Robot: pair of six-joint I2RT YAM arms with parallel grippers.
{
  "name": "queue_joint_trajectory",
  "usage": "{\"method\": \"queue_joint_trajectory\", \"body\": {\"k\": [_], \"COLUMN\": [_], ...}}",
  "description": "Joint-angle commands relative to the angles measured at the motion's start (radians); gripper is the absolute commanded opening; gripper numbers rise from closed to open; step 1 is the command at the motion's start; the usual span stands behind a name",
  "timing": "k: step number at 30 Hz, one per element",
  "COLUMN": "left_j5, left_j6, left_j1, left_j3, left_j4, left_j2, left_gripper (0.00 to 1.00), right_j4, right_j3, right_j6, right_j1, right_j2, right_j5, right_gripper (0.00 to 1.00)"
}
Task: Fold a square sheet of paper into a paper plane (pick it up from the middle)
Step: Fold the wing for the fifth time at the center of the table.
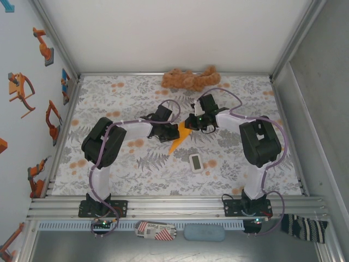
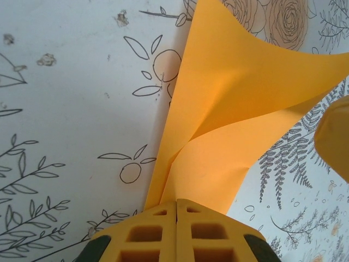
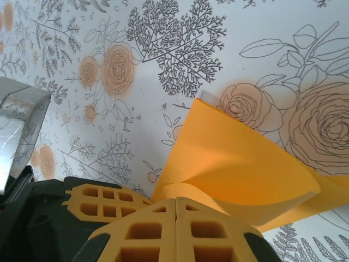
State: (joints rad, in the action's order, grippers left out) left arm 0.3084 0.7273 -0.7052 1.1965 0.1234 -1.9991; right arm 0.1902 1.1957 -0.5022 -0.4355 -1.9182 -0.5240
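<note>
In the top view, the creased orange sheet of paper [image 1: 179,141] is seen lifted near the middle of the table [image 1: 136,164], between the left gripper [image 1: 174,131] and the right gripper [image 1: 191,124]. In the left wrist view, the left gripper's jaws are pressed together on the sheet's folded end. In the right wrist view, a curled edge of the sheet is pinched in the right gripper's closed jaws.

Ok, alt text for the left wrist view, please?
The left claw, shut, pinches one end of a curved, partly folded orange sheet of paper, which fans out above it across the floral-print table.
</note>
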Motion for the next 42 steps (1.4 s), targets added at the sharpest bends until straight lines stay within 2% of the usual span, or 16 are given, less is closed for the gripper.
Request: {"method": "queue_joint_trajectory", "body": {"k": [1,7,16,23,32,36,42], "left_j5": [-0.051,-0.048,-0.056,-0.080,-0.081,-0.072,-0.064], "left_j6": [-0.032,-0.039,-0.032,-0.037,-0.045,-0.052,-0.063], "left_j1": [-0.009,-0.009,-0.010,-0.011,-0.010,-0.010,-0.010], "left_j3": [-0.008,-0.007,-0.012,-0.029,-0.026,-0.007,0.024], "left_j4": [0.142,0.159,0.171,0.203,0.215,0.219,0.227], "left_j2": [-0.051,-0.047,-0.057,-0.056,-0.062,-0.066,-0.062], "left_gripper": [0.01,0.01,0.00,0.00,0.00,0.00,0.00], "right_j4": [0.036,0.054,0.039,-0.008,0.012,0.030,-0.059], "right_j3": [0.015,0.022,0.034,0.046,0.154,0.166,0.001], "right_j6": [0.024,0.018,0.041,0.028,0.008,0.013,-0.052], "right_j1": [-0.001,0.005,0.052,0.126,0.211,0.215,0.184], "right_j2": [-0.009,-0.045,-0.109,-0.154,-0.183,-0.142,0.018], "right_j5": [0.007,0.080,0.047,0.024,0.051,0.051,-0.035], "right_gripper": [0.03,0.02,0.01,0.02,0.02,0.02,0.02]}}
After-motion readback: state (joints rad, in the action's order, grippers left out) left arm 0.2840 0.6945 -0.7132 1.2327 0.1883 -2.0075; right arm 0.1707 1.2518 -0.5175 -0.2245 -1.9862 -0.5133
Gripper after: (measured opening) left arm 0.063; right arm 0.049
